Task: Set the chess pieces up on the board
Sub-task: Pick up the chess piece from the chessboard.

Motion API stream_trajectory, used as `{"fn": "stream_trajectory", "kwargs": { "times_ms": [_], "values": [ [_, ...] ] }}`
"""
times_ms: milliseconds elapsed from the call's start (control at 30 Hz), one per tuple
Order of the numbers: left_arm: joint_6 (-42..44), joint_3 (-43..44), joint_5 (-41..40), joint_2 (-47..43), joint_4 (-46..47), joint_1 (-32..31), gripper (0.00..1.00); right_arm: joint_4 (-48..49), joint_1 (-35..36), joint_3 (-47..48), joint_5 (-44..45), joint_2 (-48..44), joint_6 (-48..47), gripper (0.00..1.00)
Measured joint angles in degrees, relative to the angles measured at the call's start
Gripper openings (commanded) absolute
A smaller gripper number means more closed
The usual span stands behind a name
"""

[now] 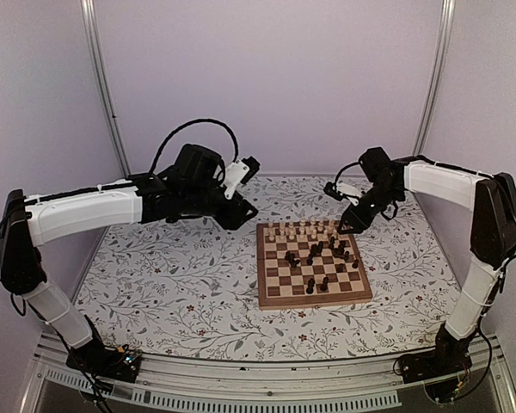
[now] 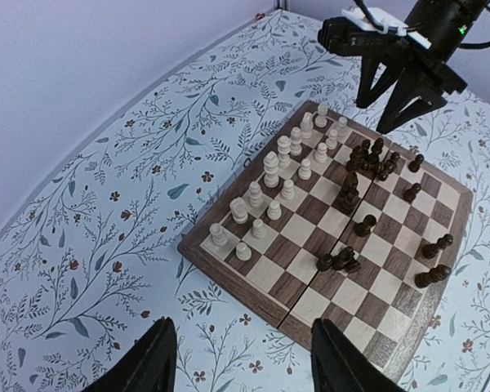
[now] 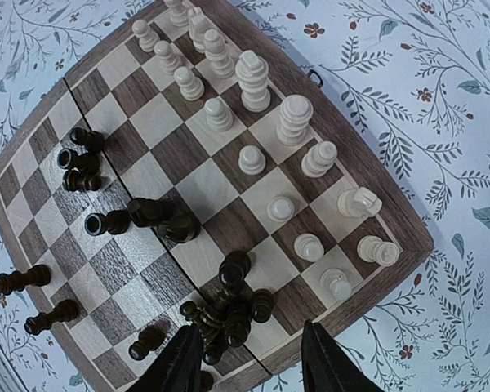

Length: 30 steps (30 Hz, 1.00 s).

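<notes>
Seeing pale pieces [image 3: 253, 82] ranked along the board's [image 2: 229, 273] far edge, dark pieces [image 3: 229, 314] jumbled mid-board, needing sorting; hovering right gripper [image 3: 245, 363] there, jaws part-open, empty; parking left gripper [image 2: 241, 359] left of board, wide, empty

Board [image 1: 314, 265], read from the top view.
- 12 o'clock edge: two close rows of pale pieces [image 1: 301, 231], with only narrow gaps between them.
- 1–2 o'clock: dark pieces [image 1: 337, 249] heaped and touching. The right gripper [image 1: 354, 225] hangs over them, jaws apart.
- Centre to 5 o'clock: touching dark clumps, then dark singles with room between them.
- 7–9 o'clock: bare squares.
- Cloth [image 1: 172, 284] beyond 9 o'clock gives a wide approach. The left gripper [image 2: 243, 331] hovers there, jaws spread.
</notes>
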Motion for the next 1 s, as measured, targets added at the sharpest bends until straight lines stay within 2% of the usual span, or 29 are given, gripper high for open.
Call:
{"fn": "stream_trajectory", "kwargs": {
  "times_ms": [600, 1000],
  "values": [
    [0.6, 1.5, 0.3, 1.9, -2.5, -0.4, 0.58, 0.7, 1.5, 2.4, -0.7, 6.9, 0.4, 0.38],
    [1.1, 2.3, 1.0, 3.0, -3.5, -1.0, 0.58, 0.7, 3.0, 4.0, -0.6, 9.4, 0.4, 0.22]
  ]
}}
